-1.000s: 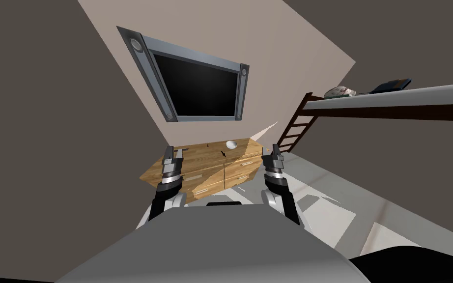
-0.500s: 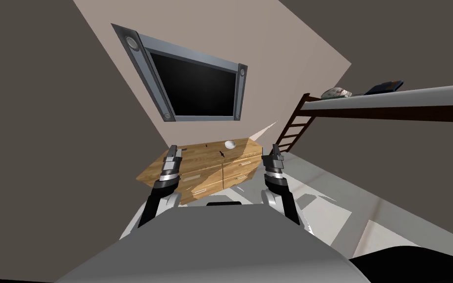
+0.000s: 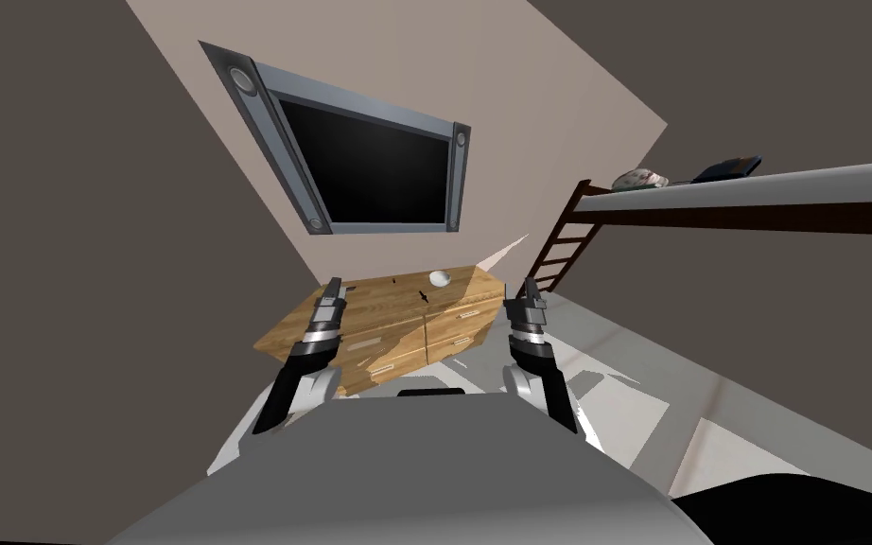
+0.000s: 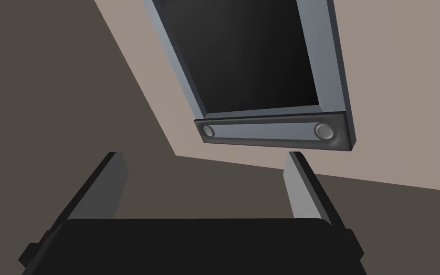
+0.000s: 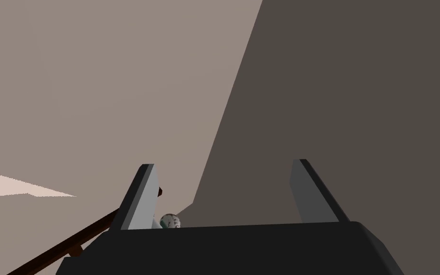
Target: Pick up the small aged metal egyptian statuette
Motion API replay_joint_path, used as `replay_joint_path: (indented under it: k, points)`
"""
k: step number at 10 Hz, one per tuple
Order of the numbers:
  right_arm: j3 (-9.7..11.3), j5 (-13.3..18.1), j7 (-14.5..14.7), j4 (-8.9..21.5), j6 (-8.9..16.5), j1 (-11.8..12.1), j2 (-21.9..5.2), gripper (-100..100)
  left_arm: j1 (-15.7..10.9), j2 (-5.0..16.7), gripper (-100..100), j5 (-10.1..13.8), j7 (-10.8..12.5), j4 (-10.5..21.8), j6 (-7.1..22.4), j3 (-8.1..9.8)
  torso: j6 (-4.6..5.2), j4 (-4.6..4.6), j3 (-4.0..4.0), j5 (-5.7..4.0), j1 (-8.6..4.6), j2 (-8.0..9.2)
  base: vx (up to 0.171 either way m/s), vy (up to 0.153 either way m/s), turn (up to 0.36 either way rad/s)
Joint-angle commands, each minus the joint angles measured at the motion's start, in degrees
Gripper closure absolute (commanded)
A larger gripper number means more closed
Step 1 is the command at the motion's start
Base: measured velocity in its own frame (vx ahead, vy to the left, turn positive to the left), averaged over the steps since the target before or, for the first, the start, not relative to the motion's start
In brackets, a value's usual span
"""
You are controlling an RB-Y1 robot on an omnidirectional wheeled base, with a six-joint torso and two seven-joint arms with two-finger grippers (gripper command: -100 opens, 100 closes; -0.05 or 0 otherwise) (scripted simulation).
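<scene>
**Hands open, statuette ahead**

Our left gripper point(image 4: 204, 157) and right gripper point(image 5: 224, 163) gape empty before the wooden dresser point(image 3: 368, 326). The dark statuette point(image 3: 424, 296) sits near the top's front edge, bare wood between it and the white bowl point(image 3: 439, 277).

Left gripper point(image 3: 335, 282): forearm raised forward, leaning outward, fingers parted; right gripper point(image 3: 528, 284): forearm raised forward, fingers parted.
</scene>
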Motion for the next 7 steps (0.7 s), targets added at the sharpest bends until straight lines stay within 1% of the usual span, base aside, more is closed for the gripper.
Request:
replay_joint_path:
  k: [1,2,3,4,5,6,7]
  points:
    - [0.0,0.0,0.0,0.0,0.0,0.0,0.0,0,-0.4,0.5,-100,0.7,-0.9,0.3,1.7,0.58,0.00,0.00,0.00,0.00,0.00,0.00,0.002,-0.036,-0.015]
    - [0.0,0.0,0.0,0.0,0.0,0.0,0.0,0,-1.0,1.2,-100,2.0,-2.7,0.5,4.1,1.69,-0.01,0.00,0.00,0.00,0.01,-0.01,0.000,-0.048,-0.042]
    - [0.0,0.0,0.0,0.0,0.0,0.0,0.0,0,-1.0,1.2,-100,2.0,-2.7,0.5,4.6,1.69,0.00,0.00,-0.01,0.00,-0.02,-0.01,0.003,-0.041,-0.013]
    - [0.0,0.0,0.0,0.0,0.0,0.0,0.0,0,-1.7,1.9,-100,3.5,-4.6,0.6,6.4,2.85,-0.01,0.00,-0.01,0.00,0.00,-0.02,0.001,-0.054,-0.037]
    - [0.0,0.0,0.0,0.0,0.0,0.0,0.0,0,-1.7,1.9,-100,3.5,-4.6,0.6,7.6,2.85,0.00,0.00,-0.01,-0.01,-0.05,-0.02,0.000,-0.043,-0.018]
    - [0.0,0.0,0.0,0.0,0.0,0.0,0.0,0,-2.4,2.6,-100,5.0,-6.6,0.8,9.4,4.03,-0.01,0.00,-0.01,-0.01,-0.02,-0.01,0.007,-0.048,-0.048]
    - [0.0,0.0,0.0,0.0,0.0,0.0,0.0,0,-2.4,2.6,-100,5.0,-6.6,0.8,10.9,4.03,0.00,0.00,-0.01,-0.01,-0.03,-0.03,0.012,-0.042,-0.018]
